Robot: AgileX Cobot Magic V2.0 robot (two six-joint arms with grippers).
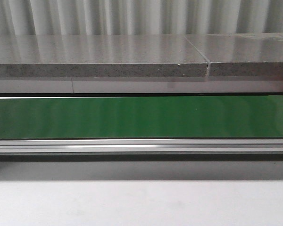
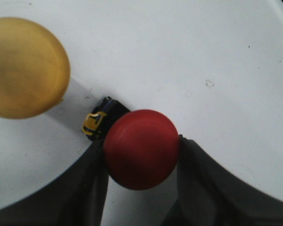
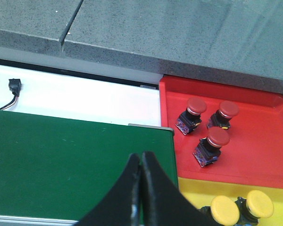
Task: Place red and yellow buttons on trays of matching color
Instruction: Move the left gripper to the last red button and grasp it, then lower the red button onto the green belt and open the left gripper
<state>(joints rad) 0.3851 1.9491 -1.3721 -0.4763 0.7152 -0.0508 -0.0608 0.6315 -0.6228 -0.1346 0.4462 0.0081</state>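
Left claw (image 2: 141, 157) around red button (image 2: 141, 148)

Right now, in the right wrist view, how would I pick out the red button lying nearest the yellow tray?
Find the red tray beside the end of the green conveyor belt, with the yellow tray adjoining it. Three red buttons lie on the red tray; two sit side by side toward the grey stone ledge. The one you want lies alone, closest to the yellow tray.

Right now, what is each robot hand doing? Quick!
Left gripper: fingers closed on a red button.
Right gripper: fingers shut, holding nothing.
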